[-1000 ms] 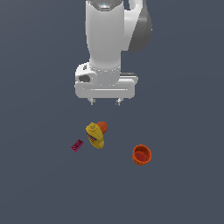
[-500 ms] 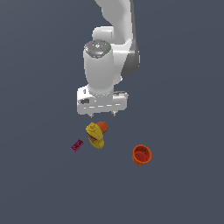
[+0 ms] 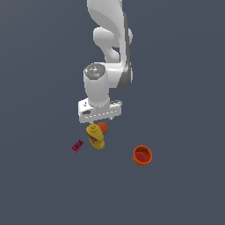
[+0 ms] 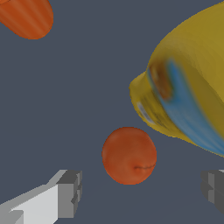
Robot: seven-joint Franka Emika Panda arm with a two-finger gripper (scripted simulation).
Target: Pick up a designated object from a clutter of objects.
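While the claw [image 4: 140, 192] hangs with jaws apart above the orange-red ball [image 4: 129, 155], the nearby yellow bottle [image 4: 188, 92] may foul one finger.

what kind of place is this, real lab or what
Likely a simulator's render, not a real room: a flat, featureless dark grey floor, a white arm with its gripper open above an orange-red ball, and a blurry-textured yellow bottle.

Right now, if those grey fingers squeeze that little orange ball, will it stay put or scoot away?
The ball looks smooth and round, so it would probably roll if nudged off-centre. The open gripper has fingers on either side of it. The yellow bottle close by might block it one way.
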